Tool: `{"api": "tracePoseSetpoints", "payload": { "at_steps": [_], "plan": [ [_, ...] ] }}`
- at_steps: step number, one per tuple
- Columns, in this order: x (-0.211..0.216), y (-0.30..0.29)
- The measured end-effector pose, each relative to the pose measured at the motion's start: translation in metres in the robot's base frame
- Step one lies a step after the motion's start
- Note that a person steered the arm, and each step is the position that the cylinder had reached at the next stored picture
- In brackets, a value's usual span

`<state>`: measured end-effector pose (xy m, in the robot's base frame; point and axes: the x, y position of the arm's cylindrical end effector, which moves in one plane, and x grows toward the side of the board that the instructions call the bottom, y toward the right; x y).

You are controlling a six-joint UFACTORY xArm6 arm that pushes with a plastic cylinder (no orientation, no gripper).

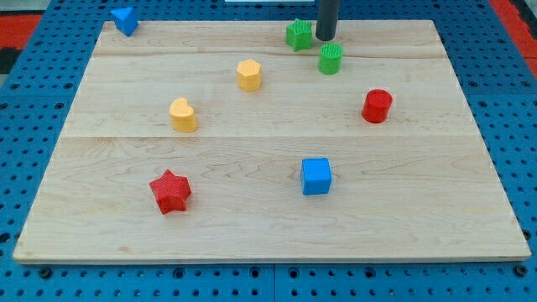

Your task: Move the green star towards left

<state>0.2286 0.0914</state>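
Pushing is barely started: the green star [299, 34] is located near the counter's [252, 226] top edge, the tip [325, 38] touching its right side. No claw is fitted, so no claw state can be told.

lab bench, blue pegboard [503, 126], wooden board [268, 226]

My tip [325, 39] at the board's [252, 226] top edge, beside two blocks
The green star [299, 34] lies just left of my tip; the other green block [331, 59] just below it; the red cylinder [377, 106] lower right; the blue cube [316, 176] well below.
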Motion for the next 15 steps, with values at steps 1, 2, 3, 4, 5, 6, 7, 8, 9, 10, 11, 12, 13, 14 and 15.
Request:
{"api": "tracePoseSetpoints", "payload": {
  "at_steps": [1,2,3,4,5,6,7,8,9,10,11,12,13,14,15],
  "plan": [
    [0.0,0.0],
    [0.0,-0.012],
    [0.0,-0.034],
    [0.0,-0.056],
    [-0.002,-0.066],
    [-0.01,-0.066],
    [-0.017,-0.066],
    [-0.017,-0.066],
    [-0.017,-0.065],
    [-0.015,-0.065],
    [-0.011,-0.071],
    [-0.011,-0.093],
    [-0.011,-0.122],
    [-0.012,-0.145],
    [-0.014,-0.14]
  ]
}}
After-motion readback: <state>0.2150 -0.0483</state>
